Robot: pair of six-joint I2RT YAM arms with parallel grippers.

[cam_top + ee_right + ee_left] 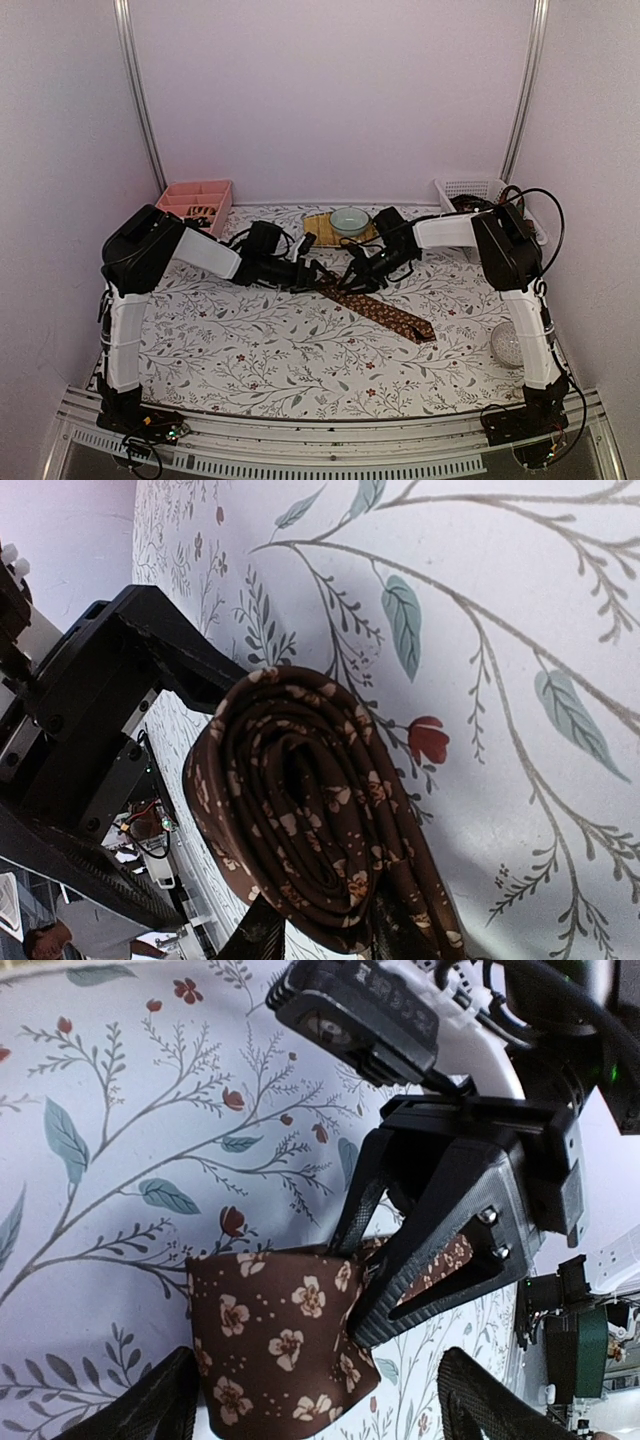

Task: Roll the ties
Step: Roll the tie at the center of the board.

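A dark brown tie [390,312] with small light flowers lies slanted across the middle of the table, its left end wound into a thick roll [280,1335]. The right wrist view shows that roll [310,810] end-on, in spiral layers. My right gripper [352,278] is closing at the roll's edge, its fingers [430,1270] still partly open. My left gripper [315,1405] stands open, one finger on each side of the roll and neither touching it. The two grippers meet at the roll from opposite sides.
A pink compartment tray [195,195] holding a small roll [205,212] stands at the back left, and a white basket [470,188] at the back right. A teal bowl [348,220] sits on a yellowish woven mat [322,228] just behind the grippers. A clear ball [507,345] lies by the right arm.
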